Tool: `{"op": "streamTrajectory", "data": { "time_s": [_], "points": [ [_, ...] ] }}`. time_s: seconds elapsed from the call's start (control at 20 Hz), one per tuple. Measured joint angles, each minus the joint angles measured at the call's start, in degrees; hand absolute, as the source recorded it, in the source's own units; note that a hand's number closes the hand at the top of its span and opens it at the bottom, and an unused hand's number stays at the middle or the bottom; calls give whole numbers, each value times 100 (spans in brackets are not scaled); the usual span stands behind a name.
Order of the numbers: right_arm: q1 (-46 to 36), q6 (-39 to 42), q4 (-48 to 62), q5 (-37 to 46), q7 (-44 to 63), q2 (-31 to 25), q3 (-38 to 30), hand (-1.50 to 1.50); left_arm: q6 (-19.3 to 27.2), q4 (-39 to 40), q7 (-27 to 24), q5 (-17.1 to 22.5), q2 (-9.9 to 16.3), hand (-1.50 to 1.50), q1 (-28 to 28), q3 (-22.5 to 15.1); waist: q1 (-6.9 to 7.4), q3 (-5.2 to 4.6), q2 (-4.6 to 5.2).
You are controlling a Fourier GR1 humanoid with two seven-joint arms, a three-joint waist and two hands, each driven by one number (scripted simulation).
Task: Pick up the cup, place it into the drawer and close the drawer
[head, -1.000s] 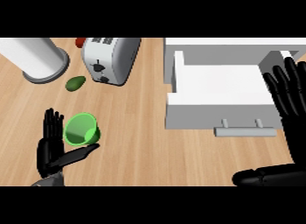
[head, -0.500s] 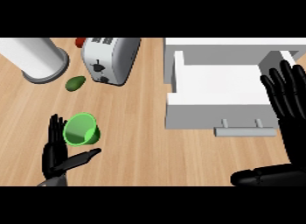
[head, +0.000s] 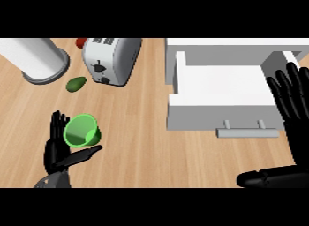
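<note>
Down at the lower left of the head view, the left hand (head: 61, 152) is open beside the green cup (head: 83, 130); the fingers rise straight along the cup's left side and the thumb reaches out under it towards the right, so the hand is spread wide rather than closed round it; the cup still touches the wooden bench (head: 137, 128). The cup is upright, its open mouth facing up, and it lies well apart from the drawer (head: 216, 95); the drawer stands pulled out at the right, a white box with a pale inside, its front panel nearest the view's lower edge and a grey bar handle (head: 247, 131) fixed across that front. The right hand (head: 299, 99) shows at the right edge, fingers straight and spread, lying over the drawer's right wall; it holds nothing; its grey-black forearm (head: 277, 178) comes in along the lower right.

Farther up the bench, a silver toaster (head: 110, 59) lies near the top, with a red thing (head: 81, 42) peeping out just behind its left corner; a white cylinder on a grey round base (head: 33, 59) stands at the upper left; a small dark green avocado (head: 76, 84) lies between that base and the toaster.
</note>
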Motion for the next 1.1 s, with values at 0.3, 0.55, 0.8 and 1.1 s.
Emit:
{"op": "streamTrajectory", "data": {
  "time_s": [0.3,0.55,0.8,1.1],
  "points": [
    [-195,-56,-116,-54,300,-34,17,-150,-315,1038,-399,165,94,-150,-558,212,-17,-2,6],
    [-164,-58,-163,-105,338,-29,-8,-150,-808,1326,-528,277,134,-150,-685,206,-15,-2,5],
    [-213,-78,-97,-40,307,-24,2,-150,-1245,1573,-680,359,93,150,-854,189,-18,-3,7],
    [-281,-137,-60,64,317,15,79,-150,-1387,1966,-952,318,75,150,-1117,183,-36,-5,15]
  ]
}}
